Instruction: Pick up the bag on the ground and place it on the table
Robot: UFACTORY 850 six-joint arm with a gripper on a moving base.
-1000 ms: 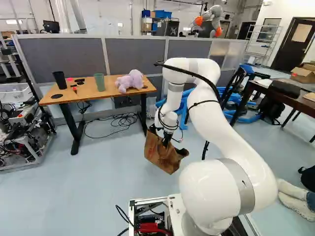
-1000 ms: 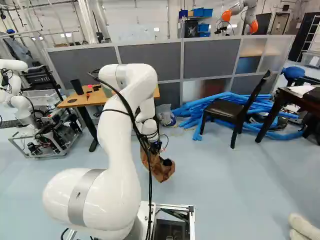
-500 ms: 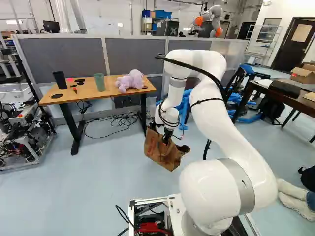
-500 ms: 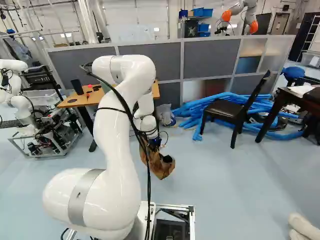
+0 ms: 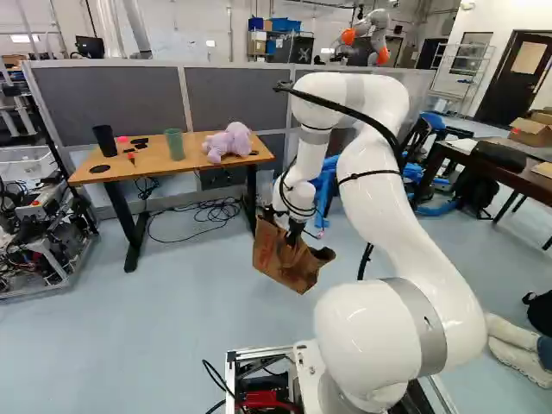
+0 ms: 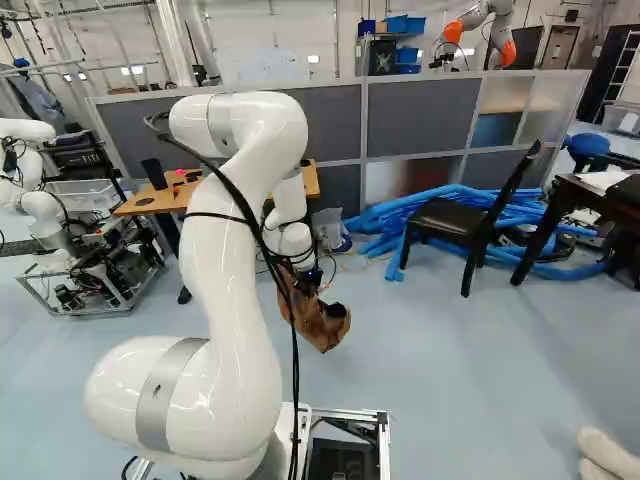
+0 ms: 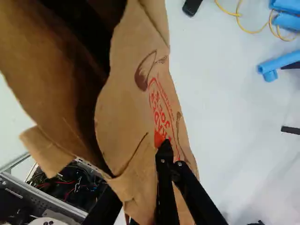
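Note:
In the left base view my gripper (image 5: 294,238) points down at the brown paper bag (image 5: 285,263), shut on its upper edge. The bag hangs tilted from it, its open mouth partly visible. From the wrist view, the gripper (image 7: 165,154) has its fingers close together on the printed side wall of the bag (image 7: 124,108), and the dark inside shows beside that wall. The wooden table (image 5: 155,164) stands beyond and to the left of the bag in the left base view, holding a black cup, a green cup and a purple plush toy.
Cables (image 5: 211,211) lie on the floor by the table legs. Blue tubes (image 6: 450,205) and a black chair (image 6: 450,222) stand to the right of the arm. A grey partition (image 5: 237,95) runs behind the table. Another robot (image 6: 35,200) is at the far left.
My arm has risen, its elbow climbing in both base views. The bag has come up a little with the gripper, its lower edge now higher above the same patch of floor. The base has stayed put.

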